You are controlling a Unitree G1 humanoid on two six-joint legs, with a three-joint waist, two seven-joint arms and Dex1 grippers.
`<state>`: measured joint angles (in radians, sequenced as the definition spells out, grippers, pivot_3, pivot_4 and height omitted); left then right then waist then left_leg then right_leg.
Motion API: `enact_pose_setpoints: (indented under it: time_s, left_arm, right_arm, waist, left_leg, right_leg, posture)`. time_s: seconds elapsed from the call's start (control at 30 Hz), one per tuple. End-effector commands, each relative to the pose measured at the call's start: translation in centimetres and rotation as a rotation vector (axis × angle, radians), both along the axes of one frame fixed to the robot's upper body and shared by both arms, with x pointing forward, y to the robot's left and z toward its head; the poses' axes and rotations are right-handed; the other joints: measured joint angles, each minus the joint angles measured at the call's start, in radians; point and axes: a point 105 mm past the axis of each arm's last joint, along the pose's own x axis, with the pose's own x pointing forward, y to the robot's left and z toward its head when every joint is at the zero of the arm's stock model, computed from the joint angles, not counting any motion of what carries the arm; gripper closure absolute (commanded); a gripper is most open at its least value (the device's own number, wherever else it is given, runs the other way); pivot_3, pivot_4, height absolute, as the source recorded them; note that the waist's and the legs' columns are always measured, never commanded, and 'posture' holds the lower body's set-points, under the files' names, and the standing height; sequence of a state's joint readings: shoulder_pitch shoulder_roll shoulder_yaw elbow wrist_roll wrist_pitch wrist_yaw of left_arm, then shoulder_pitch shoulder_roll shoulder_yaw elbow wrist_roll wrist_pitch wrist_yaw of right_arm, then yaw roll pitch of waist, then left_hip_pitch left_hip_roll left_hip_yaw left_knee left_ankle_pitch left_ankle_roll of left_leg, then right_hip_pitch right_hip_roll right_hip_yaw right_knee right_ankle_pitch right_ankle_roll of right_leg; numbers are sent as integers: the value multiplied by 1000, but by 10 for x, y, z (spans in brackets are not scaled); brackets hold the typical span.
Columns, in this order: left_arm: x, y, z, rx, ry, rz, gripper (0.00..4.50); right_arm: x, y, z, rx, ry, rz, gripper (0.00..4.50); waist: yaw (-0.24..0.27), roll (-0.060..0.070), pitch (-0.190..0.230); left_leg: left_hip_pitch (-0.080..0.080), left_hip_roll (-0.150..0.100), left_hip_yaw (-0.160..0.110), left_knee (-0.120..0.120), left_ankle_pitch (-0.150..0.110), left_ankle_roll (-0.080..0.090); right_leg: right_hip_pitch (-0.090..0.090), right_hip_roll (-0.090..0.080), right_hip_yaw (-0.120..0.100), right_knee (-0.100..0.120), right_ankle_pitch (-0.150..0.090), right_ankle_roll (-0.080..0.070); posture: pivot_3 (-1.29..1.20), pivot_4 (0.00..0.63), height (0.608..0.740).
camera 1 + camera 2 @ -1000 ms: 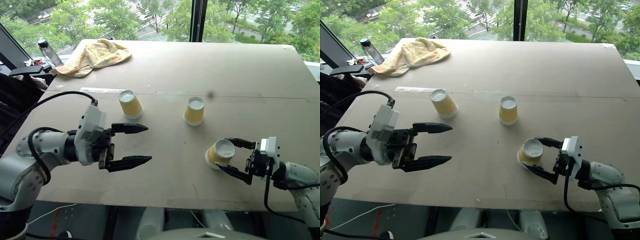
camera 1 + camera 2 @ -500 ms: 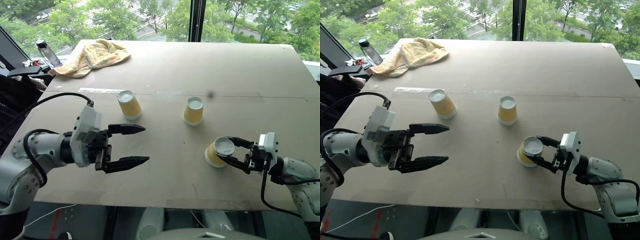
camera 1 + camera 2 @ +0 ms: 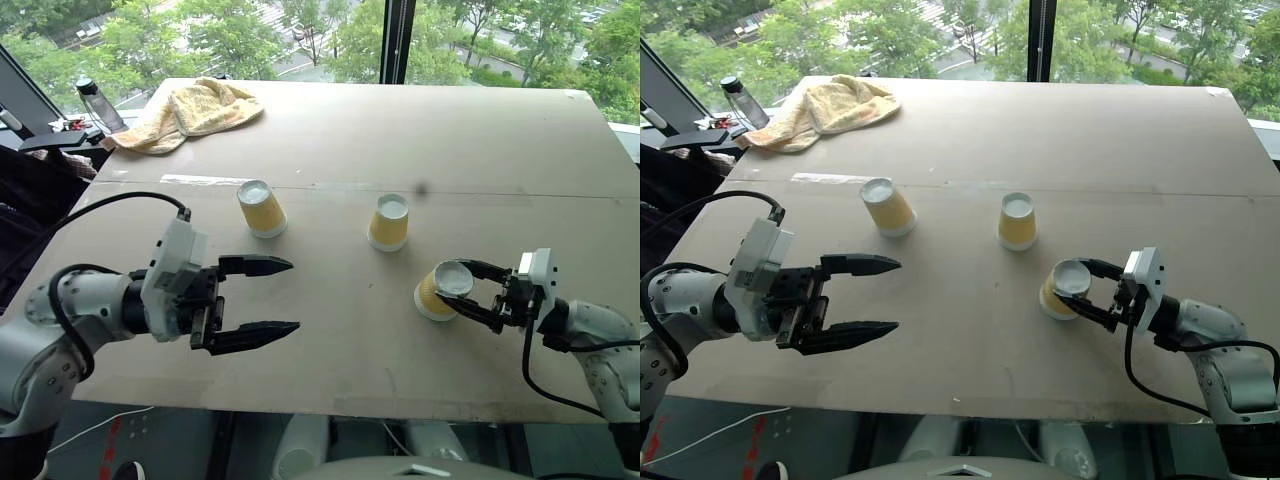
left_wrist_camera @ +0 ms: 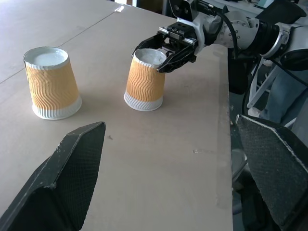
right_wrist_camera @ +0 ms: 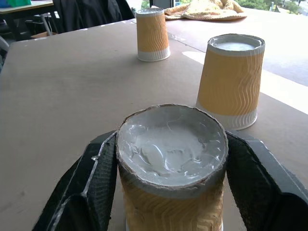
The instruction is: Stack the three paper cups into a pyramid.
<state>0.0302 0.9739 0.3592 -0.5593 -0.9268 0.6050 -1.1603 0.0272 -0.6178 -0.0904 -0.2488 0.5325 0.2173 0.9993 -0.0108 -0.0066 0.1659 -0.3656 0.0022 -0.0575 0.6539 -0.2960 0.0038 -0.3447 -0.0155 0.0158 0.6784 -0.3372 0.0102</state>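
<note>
Three paper cups are being seen on the counter [image 3: 480, 130], all turned upside down, white bases up and white rims down. The left cup [image 3: 261, 208] and the middle cup [image 3: 388, 221] are standing well apart near the counter's middle, their long axes close to vertical. The third cup [image 3: 440, 290] is sitting nearer the front edge on the right side, and in the left wrist view it is seen to be leaning slightly, its base tipped toward the right gripper [image 3: 470, 290]. No pyramid is being formed; the three cups are all apart from one another.

The third cup is being enclosed by the right gripper, one black finger on each side of its upper part; in the right wrist view both fingers [image 5: 96, 178] are lying against the cup's sides just under the base. The left gripper [image 3: 268, 296] is being held above the counter's front left area, its jaws spread wide with nothing between them, pointing toward the right.

The counter is a plain pale brown board with a seam running across it. A pale yellow towel [image 3: 190, 112] is lying crumpled at the far left corner, with a dark bottle [image 3: 97, 104] just beyond the edge. Green trees are being seen through the windows behind.
</note>
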Motion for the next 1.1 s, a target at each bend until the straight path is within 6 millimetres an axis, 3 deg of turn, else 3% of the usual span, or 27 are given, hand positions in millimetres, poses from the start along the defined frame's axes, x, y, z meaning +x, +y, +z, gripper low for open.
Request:
enact_pose_setpoints:
  time_s: [0.03, 0.17, 0.3, 0.4, 0.47, 0.53, 0.67, 0.77, 0.87, 1.1]
  left_arm:
    - [-4, -1, 8, 1, -43, -15, 0]
    - [-4, 2, 6, 5, -39, -9, 0]
    - [-3, 0, 7, -13, -42, -6, 0]
    - [0, 1, 11, -34, -61, 10, 0]
    - [4, 3, 14, -42, -83, 31, 0]
    - [11, 7, 18, -62, -110, 76, 0]
    - [19, 17, 26, -86, -132, 151, 0]
    - [20, 25, 25, -57, -127, 192, 0]
    - [21, 38, 26, -23, -133, 255, 0]
    - [22, 53, 30, -3, -157, 368, 0]
  right_arm:
    - [-2, -4, 10, 8, -25, -4, 17]
    - [-11, -9, 25, 33, -55, 16, 17]
    - [-13, -29, 36, 9, -53, -29, 17]
    - [-4, -30, 46, -8, -101, -66, 17]
    - [20, -21, 57, -26, -167, -149, 17]
    - [44, 1, 66, -32, -201, -194, 17]
    - [74, 33, 72, -19, -173, -217, 17]
    - [88, 46, 68, -35, -104, -226, 17]
    - [97, 67, 68, -23, -62, -177, 17]
    - [106, 83, 67, -46, -32, -108, 17]
  waist:
    - [-1, 0, 0]
    - [-3, 0, 0]
    - [-1, 0, 0]
    - [-3, 0, 0]
    - [-10, 0, 0]
    - [-29, 1, 1]
    - [-29, 0, 1]
    - [-20, 0, 0]
    - [-23, -1, 0]
    - [-30, -1, 0]
  left_leg:
    - [0, 0, 0, 0, 0, 0]
    - [0, 0, 0, 0, 0, 0]
    - [0, 0, 0, 0, 0, 0]
    - [0, 0, 0, 0, 0, 0]
    - [0, 0, 1, 0, 0, 0]
    - [2, 0, 2, 0, 0, 0]
    - [2, 0, 1, 0, 3, -4]
    - [-8, 0, 0, 1, 3, -5]
    - [-33, 0, 0, 16, 3, -5]
    - [-32, 0, 1, 15, 3, -5]
  right_leg:
    - [0, 0, 0, 0, 0, 0]
    - [0, 0, 0, 0, 0, 0]
    - [0, 0, 0, 0, 0, 0]
    - [0, 0, 0, 0, 0, 0]
    - [0, 0, 0, 1, 0, 0]
    - [0, 1, 3, 3, 0, 0]
    - [-1, 2, 2, 4, 0, 0]
    - [-9, 1, 1, 3, 0, 0]
    - [-31, 1, 0, 17, 0, 0]
    - [-34, 1, 0, 18, 0, 0]
  posture:
    - [0, 150, 740]
    - [0, 150, 740]
    - [0, 150, 740]
    - [0, 150, 740]
    - [0, 150, 740]
    - [0, 150, 740]
    - [0, 150, 740]
    - [0, 150, 740]
    - [0, 150, 740]
    - [0, 150, 740]
